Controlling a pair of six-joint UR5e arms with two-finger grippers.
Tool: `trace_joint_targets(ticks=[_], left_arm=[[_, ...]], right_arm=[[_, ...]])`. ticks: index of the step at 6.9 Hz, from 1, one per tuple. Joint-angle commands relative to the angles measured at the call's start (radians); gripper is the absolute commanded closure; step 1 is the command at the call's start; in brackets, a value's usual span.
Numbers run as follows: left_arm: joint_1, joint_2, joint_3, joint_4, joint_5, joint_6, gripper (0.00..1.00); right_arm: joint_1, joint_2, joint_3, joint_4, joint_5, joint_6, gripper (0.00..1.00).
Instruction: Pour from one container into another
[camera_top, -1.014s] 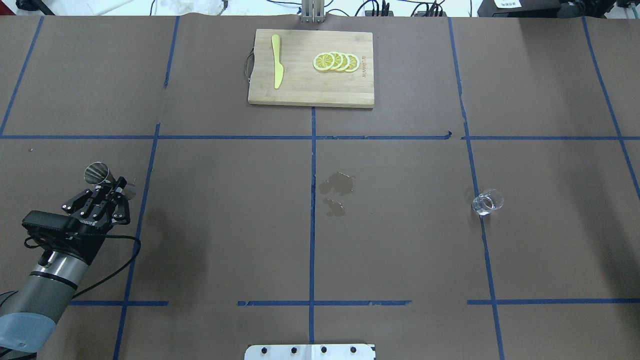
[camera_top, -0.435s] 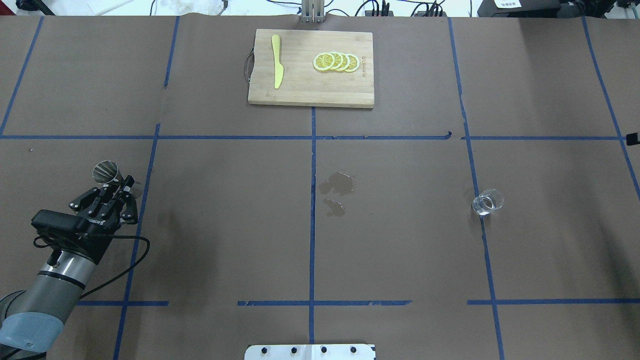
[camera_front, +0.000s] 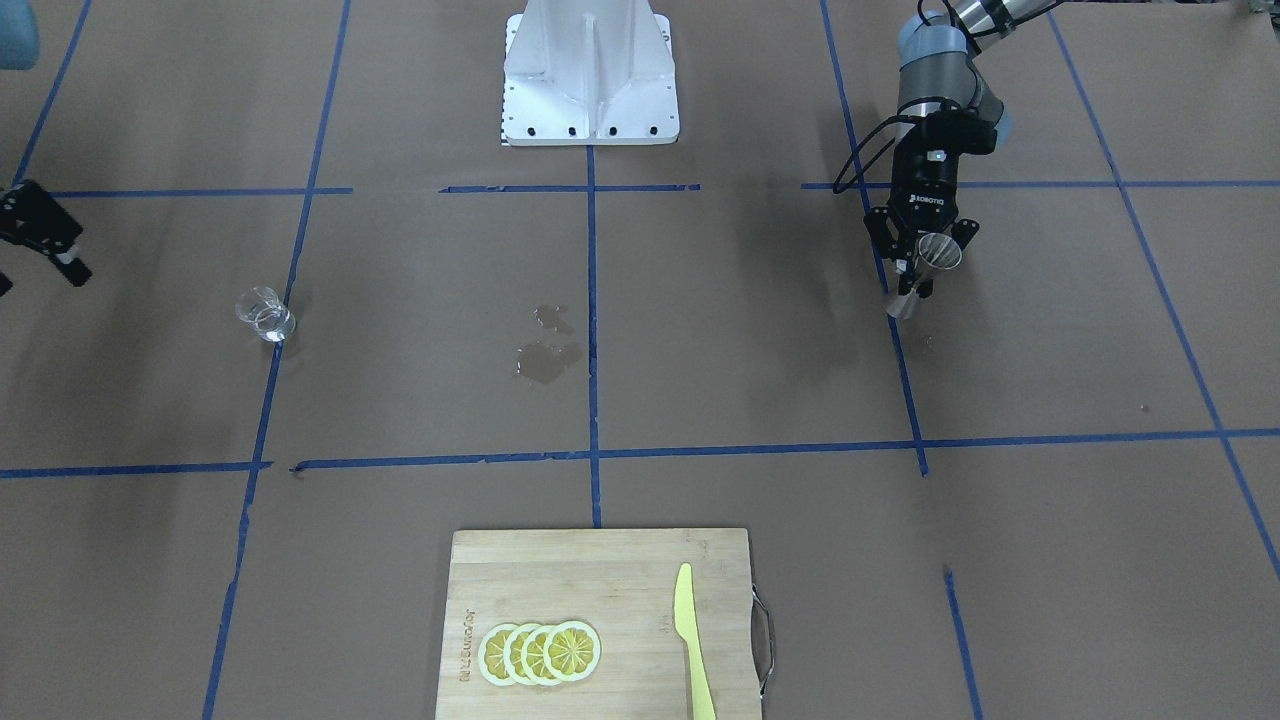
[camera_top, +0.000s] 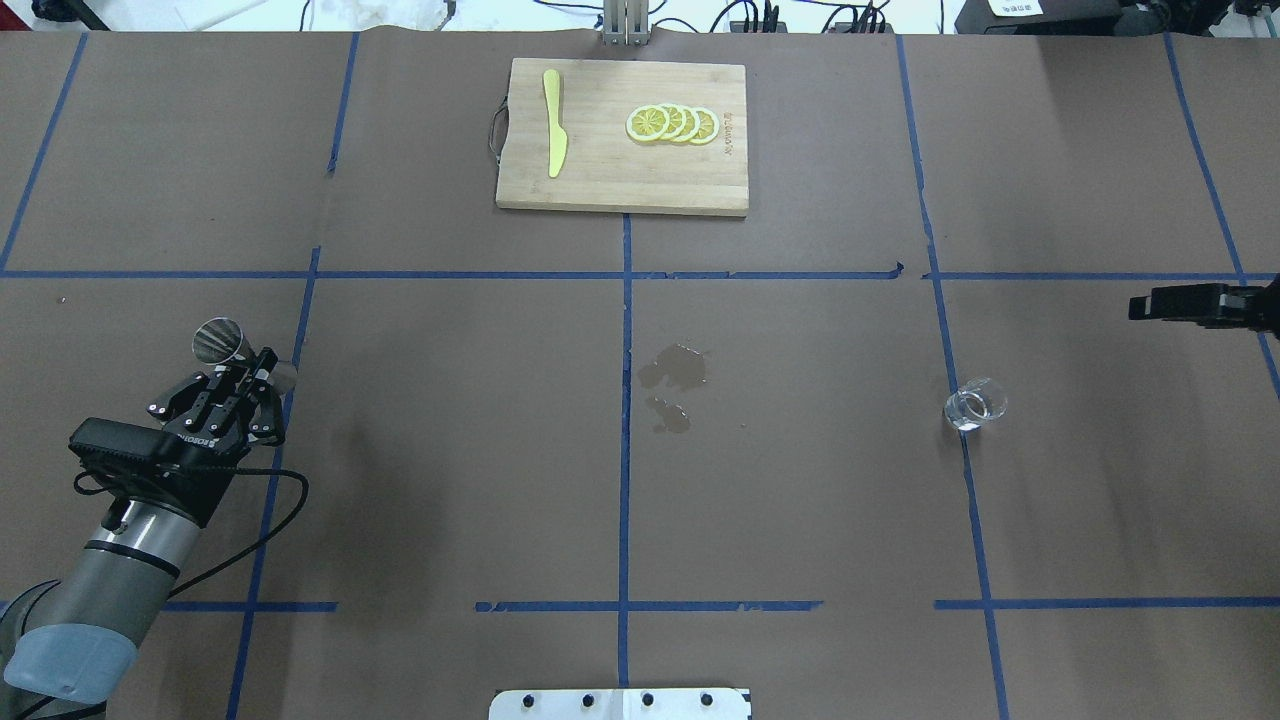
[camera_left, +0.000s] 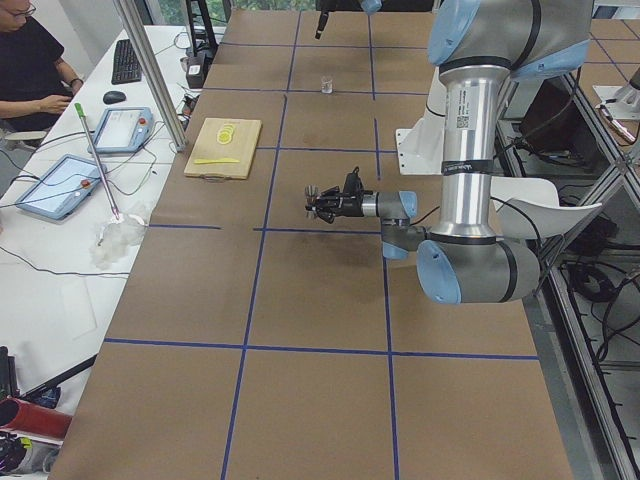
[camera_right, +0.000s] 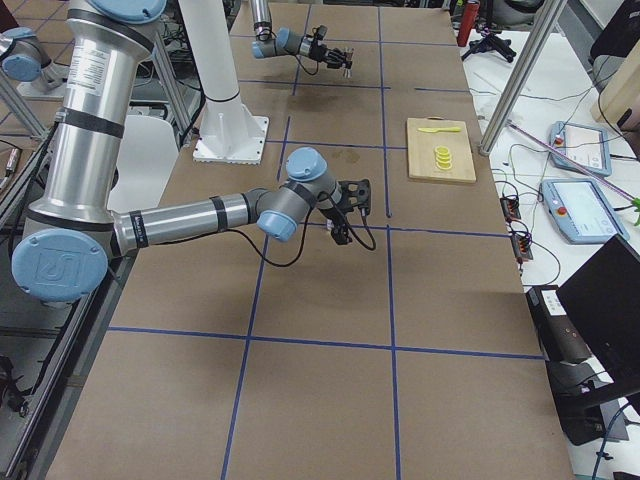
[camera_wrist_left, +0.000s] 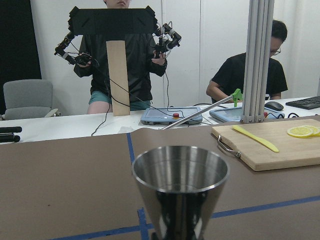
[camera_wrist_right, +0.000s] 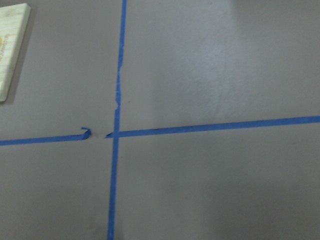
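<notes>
**Front-facing.** You have the left end effector (camera_front: 917, 270) on this view's right, clenched on the narrow waist of the jigger (camera_front: 939, 252). The jigger's lower cone sits at a line of blue tape (camera_front: 905, 380). You cannot tell whether it touches the desk (camera_front: 720, 330). The glass cup (camera_front: 265, 314) stands well apart on the view's left, just beside another tape line. The right end effector (camera_front: 48, 245) shows at the left edge, cropped, near the cup but apart from it. Released or clenched: cannot tell. Wet patches (camera_front: 545, 355) lie mid-desk, between the cup and the jigger. The cutting board (camera_front: 600, 580) carries lemon slices (camera_front: 540, 652) and a yellow knife (camera_front: 692, 640).

**Overhead.** The left arm enters low on the left, with the jigger's mouth showing past the fingers. The cup sits against the tape line on the right. The right end effector comes in at the right edge, beyond the cup and clear of it.

**Left side.** The near arm reaches out over the desk. The jigger is too small to read here, and the cup stands far up the desk. An operator (camera_left: 30, 60) sits at the side bench.

**Right side.** The near arm's end effector hangs over a tape line, its grip unreadable.

**Left wrist.** The jigger stands upright at bottom centre, mouth up. The board, knife and lemon show beyond it on the right.

**Right wrist.** You see the desk, a tape crossing and a corner of the board.
</notes>
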Motion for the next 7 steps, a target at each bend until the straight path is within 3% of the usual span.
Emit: trace_joint_targets(ticks=[1,2,3,4,5,7], left_arm=[[0.000,-0.012,0.001,-0.001,0.003,0.006,1.00],[0.000,-0.014,0.001,-0.001,0.003,0.007,1.00],[0.000,-0.014,0.001,-0.001,0.003,0.007,1.00],[0.000,-0.014,0.001,-0.001,0.005,0.007,1.00],[0.000,-0.014,0.000,-0.001,0.005,0.007,1.00],[0.000,-0.014,0.001,-0.001,0.005,0.007,1.00]], right_arm=[[-0.336,-0.029,0.090,0.007,-0.438,0.137,0.00],[-0.526,-0.050,0.094,0.002,-0.750,0.145,0.00],[-0.651,-0.054,0.094,0.000,-0.960,0.197,0.00],[-0.731,-0.055,0.087,-0.001,-1.094,0.293,0.00],[-0.844,-0.055,0.046,-0.009,-1.302,0.318,0.02],[-0.926,-0.026,-0.084,0.000,-1.533,0.364,0.01]])
